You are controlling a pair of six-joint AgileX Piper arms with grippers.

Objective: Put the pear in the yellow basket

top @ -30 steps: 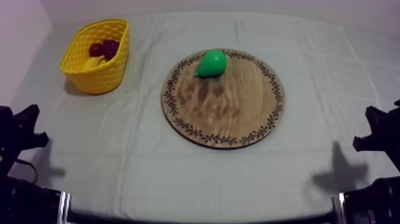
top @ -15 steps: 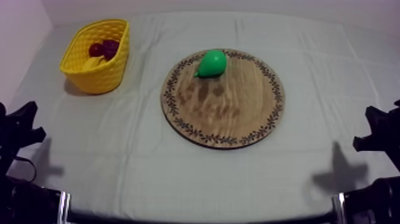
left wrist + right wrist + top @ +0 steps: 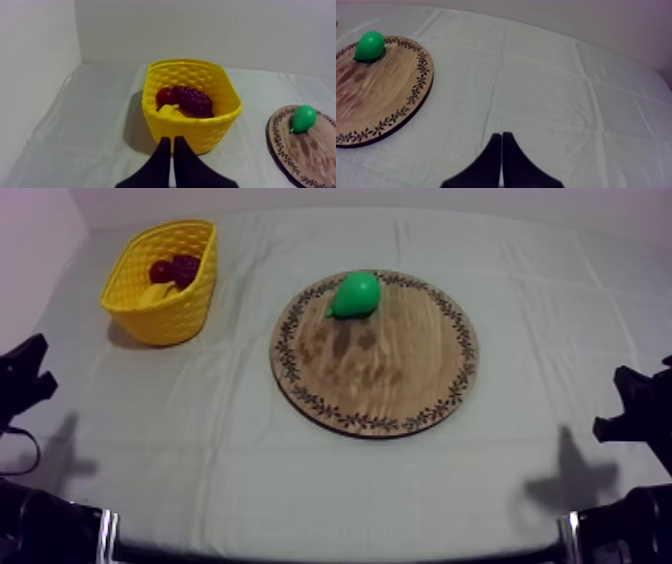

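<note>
My left gripper and right gripper sit pinched together (both empty); I'd open left wide above the pear.

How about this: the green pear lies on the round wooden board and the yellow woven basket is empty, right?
The yellow woven basket is not empty: the left wrist view shows purple grapes, a small red fruit and a yellow banana in it. The green pear lies on the round wooden board.
</note>
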